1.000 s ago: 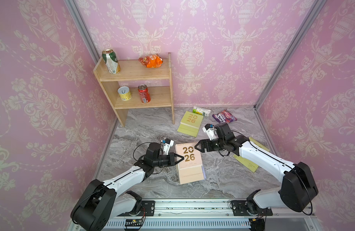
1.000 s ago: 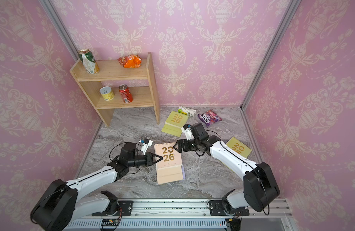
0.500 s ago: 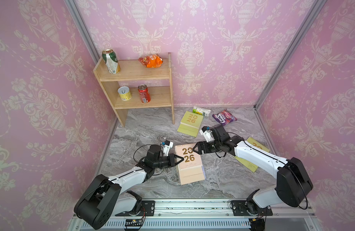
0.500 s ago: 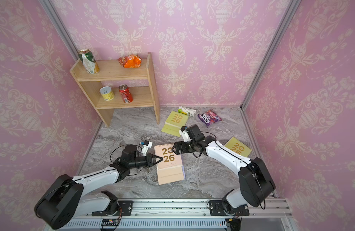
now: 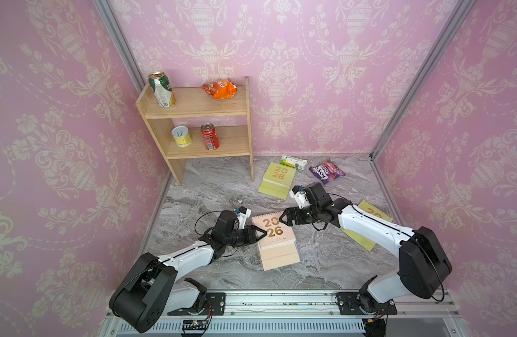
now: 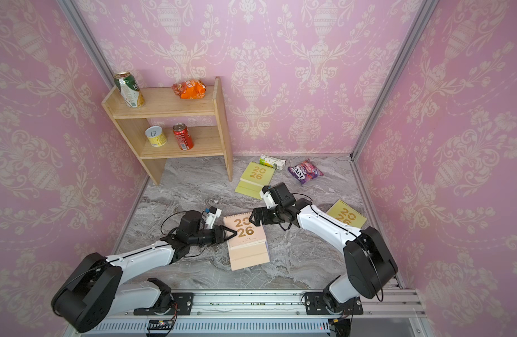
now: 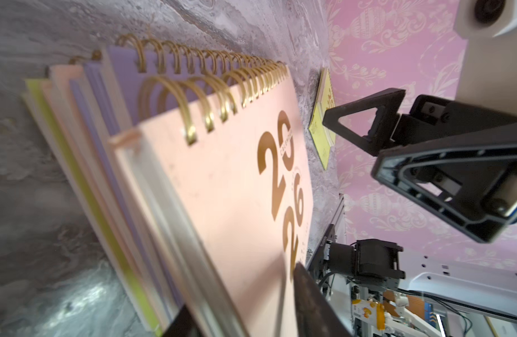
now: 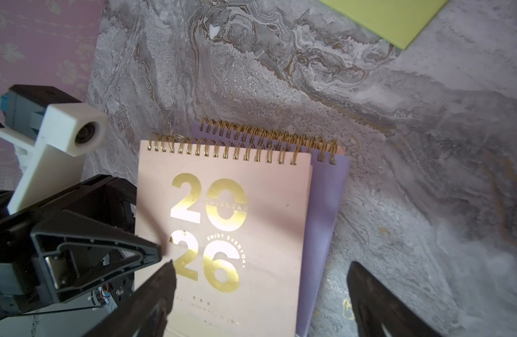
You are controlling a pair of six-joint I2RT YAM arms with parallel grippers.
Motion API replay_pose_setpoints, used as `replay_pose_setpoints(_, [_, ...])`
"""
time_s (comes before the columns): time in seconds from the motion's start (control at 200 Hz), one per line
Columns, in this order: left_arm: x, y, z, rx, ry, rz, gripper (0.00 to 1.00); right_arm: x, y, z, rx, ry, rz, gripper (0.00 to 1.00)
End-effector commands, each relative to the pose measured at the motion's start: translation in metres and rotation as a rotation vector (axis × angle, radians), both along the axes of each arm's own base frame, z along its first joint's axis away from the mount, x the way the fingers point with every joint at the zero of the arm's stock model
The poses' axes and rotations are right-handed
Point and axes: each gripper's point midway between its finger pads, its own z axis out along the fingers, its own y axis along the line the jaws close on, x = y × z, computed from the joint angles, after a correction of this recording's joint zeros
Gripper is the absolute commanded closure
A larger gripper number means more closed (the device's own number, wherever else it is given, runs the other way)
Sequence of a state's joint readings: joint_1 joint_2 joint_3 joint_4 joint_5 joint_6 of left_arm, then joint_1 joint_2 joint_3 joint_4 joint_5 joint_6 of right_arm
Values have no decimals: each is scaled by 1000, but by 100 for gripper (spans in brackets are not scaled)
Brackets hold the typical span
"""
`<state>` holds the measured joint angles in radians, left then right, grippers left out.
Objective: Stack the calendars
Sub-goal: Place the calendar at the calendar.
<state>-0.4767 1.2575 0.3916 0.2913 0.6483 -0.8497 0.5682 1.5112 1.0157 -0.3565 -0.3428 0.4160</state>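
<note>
A stack of calendars (image 5: 276, 242) lies mid-table, topped by a peach-pink cover with gold "2026" (image 8: 222, 221). Lilac (image 8: 327, 204) and yellow-green (image 7: 85, 186) layers show beneath it. My left gripper (image 5: 258, 233) is at the stack's left edge, open, with its jaws either side of the top calendar's edge (image 7: 242, 294). My right gripper (image 5: 283, 218) hovers open over the stack's far right corner, holding nothing (image 8: 260, 291). One yellow-green calendar (image 5: 277, 179) lies near the back. Another (image 6: 346, 217) lies at the right, partly under my right arm.
A wooden shelf (image 5: 204, 108) with cans and an orange packet stands at the back left. A purple snack packet (image 5: 327, 170) and a green-white carton (image 5: 293, 162) lie by the back wall. Pink walls close three sides, and the arms' rail (image 5: 280, 300) runs along the front.
My left gripper's jaws have parted from the peach-pink calendar's edge. My right gripper has drifted slightly toward the stack.
</note>
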Motion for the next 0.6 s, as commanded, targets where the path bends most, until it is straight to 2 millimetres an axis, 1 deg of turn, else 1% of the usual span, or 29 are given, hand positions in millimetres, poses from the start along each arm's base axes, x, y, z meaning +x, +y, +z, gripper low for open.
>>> replay_pose_setpoints(0.0, [4, 4, 6, 71, -31, 4, 34, 6, 5, 4, -1, -10, -1, 7])
replay_pose_setpoints(0.075, [4, 9, 5, 115, -34, 7, 25, 6, 5, 4, -1, -11, -2, 7])
replay_pose_setpoints(0.21, [5, 16, 8, 177, -51, 8, 16, 6, 4, 4, -4, -11, -3, 7])
replay_pose_setpoints(0.36, [6, 24, 4, 254, -38, 14, 1, 6, 2, 2, -13, -9, -8, 7])
replay_pose_setpoints(0.47, [9, 30, -1, 306, -31, 28, 1, 6, 0, 1, -16, -6, -17, 7])
replay_pose_setpoints(0.595, [14, 36, 2, 350, -45, 49, 1, 7, -3, -1, -6, 9, -31, 7])
